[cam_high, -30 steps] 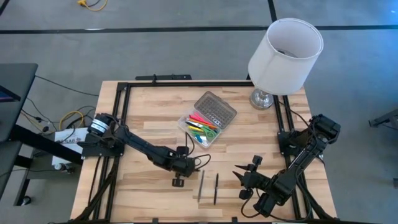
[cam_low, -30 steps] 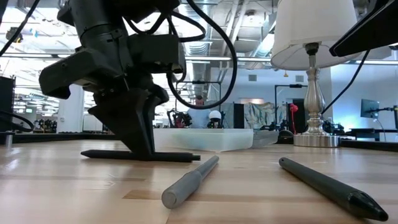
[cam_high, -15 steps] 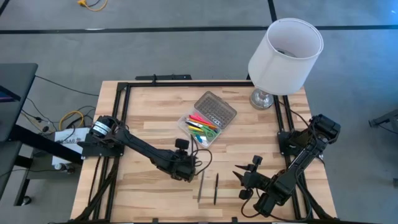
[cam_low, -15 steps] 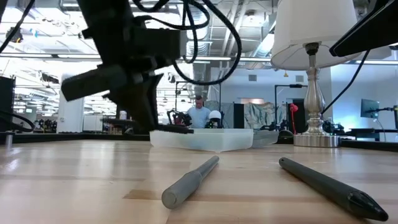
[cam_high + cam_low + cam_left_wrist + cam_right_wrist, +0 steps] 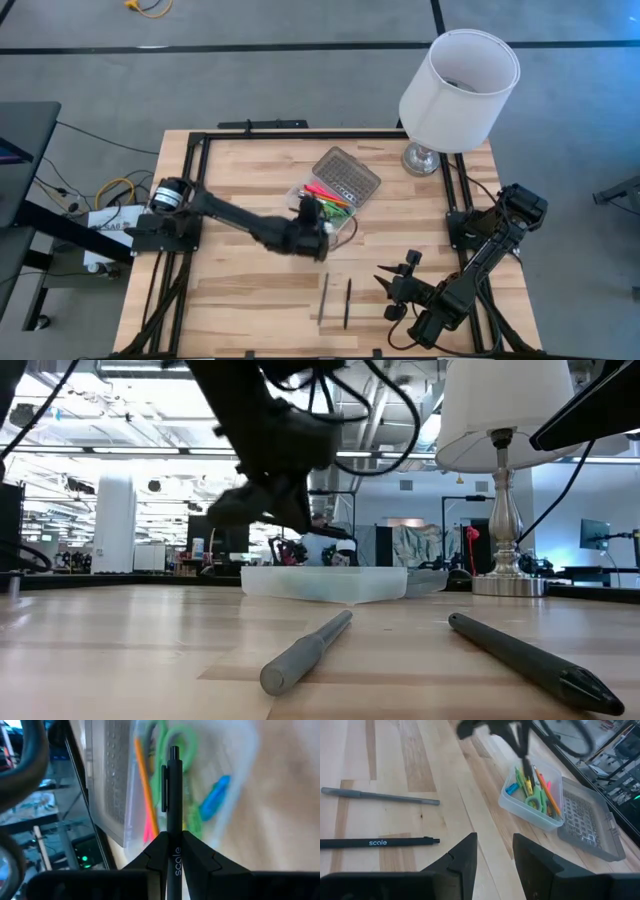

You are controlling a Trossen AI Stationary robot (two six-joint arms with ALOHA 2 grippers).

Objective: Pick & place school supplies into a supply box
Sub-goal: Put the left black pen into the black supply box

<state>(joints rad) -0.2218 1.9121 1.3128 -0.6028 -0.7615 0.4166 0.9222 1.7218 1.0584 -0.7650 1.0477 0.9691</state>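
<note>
The supply box (image 5: 322, 208) is a clear case on the table's middle, its dotted grey lid (image 5: 347, 175) open on the far side. It holds coloured pens and green-handled scissors (image 5: 175, 815). My left gripper (image 5: 313, 216) hovers over the box's near left edge, shut on a black pen (image 5: 173, 805). A grey pen (image 5: 325, 295) and another black pen (image 5: 348, 303) lie flat on the table, nearer the front. My right gripper (image 5: 397, 270) stands open to their right, holding nothing, and shows the same in its wrist view (image 5: 495, 842). My left gripper pinches the black pen's barrel (image 5: 173, 862) between its two fingers, at the part printed "scale". The pen runs along the fingers and sticks out past their tips, clip end (image 5: 172, 760) foremost. The fingers slant down toward the box. The pen is clear of table and box.
A lamp with a white shade (image 5: 460, 75) stands at the table's far right corner on a metal foot (image 5: 423, 158). A black frame (image 5: 195, 180) runs along the table's edges. Bare wood lies left of the box and along the front left.
My left gripper has lifted the black pen off the table and carried it up and toward the far right, to the box. The wrist has rolled and tipped on the way, so the pen, which lay flat, now slants down over the box.
</note>
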